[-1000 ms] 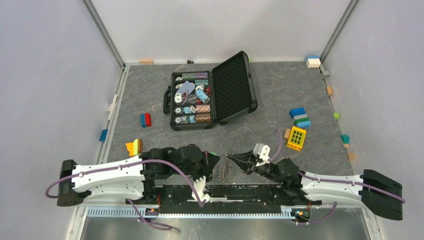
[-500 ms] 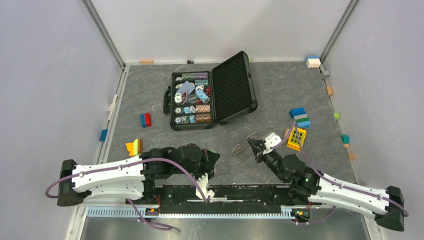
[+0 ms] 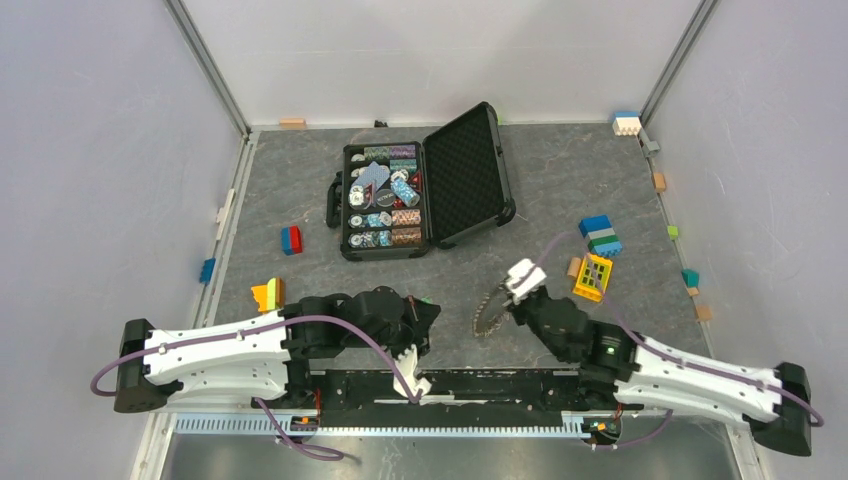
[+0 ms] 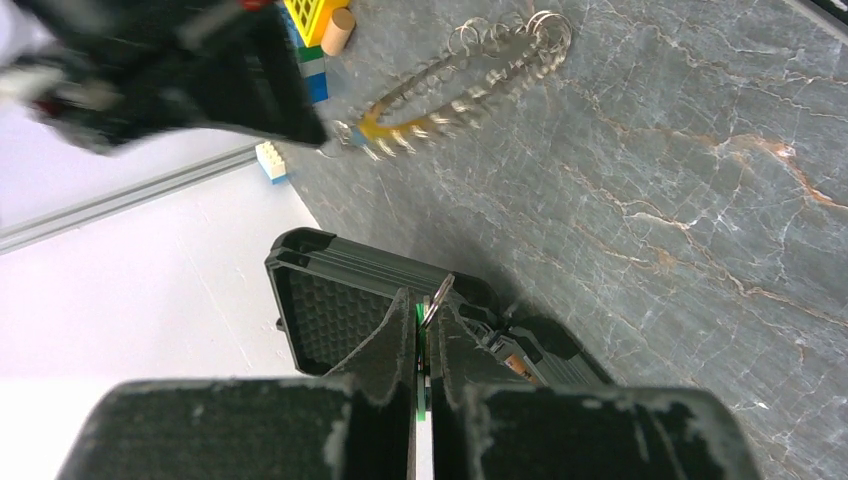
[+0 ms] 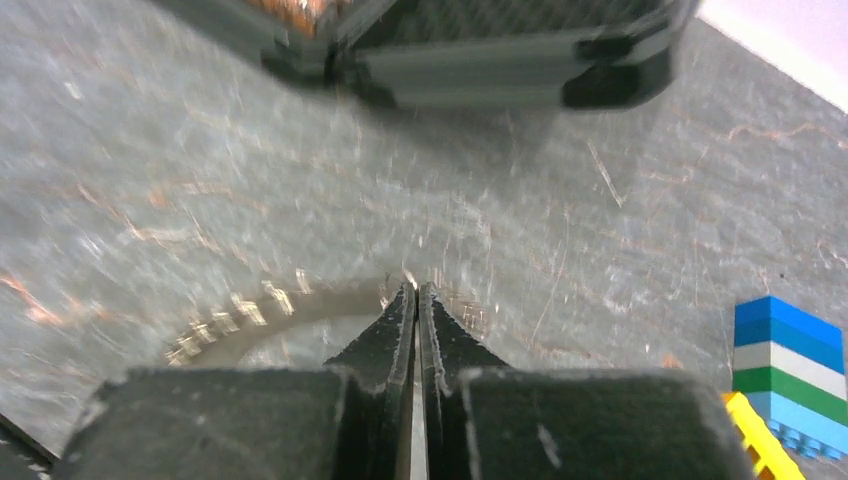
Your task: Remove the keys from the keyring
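Observation:
The keyring [image 3: 487, 308] is a thin silver hoop fringed with several small keys [image 4: 440, 100], tilted just above the grey table. My right gripper [image 3: 507, 300] is shut on the hoop's right side. In the right wrist view the closed tips [image 5: 415, 292] pinch the blurred keyring [image 5: 300, 300]. My left gripper [image 3: 430, 318] sits a short way left of the hoop, apart from it. Its jaws [image 4: 422, 305] are shut on one key with a bright green tag [image 4: 419, 322] and a small split ring.
An open black case [image 3: 470, 175] holding poker chips lies beyond the grippers. A yellow block [image 3: 592, 276] and a blue-green stack [image 3: 601, 235] sit right of the right gripper. A red-blue block [image 3: 291, 239] and a yellow-orange block [image 3: 268, 294] lie to the left.
My right gripper has carried the keyring to the right and farther from the bases, away from the left gripper. The left gripper has stayed put, still holding the green-tagged key.

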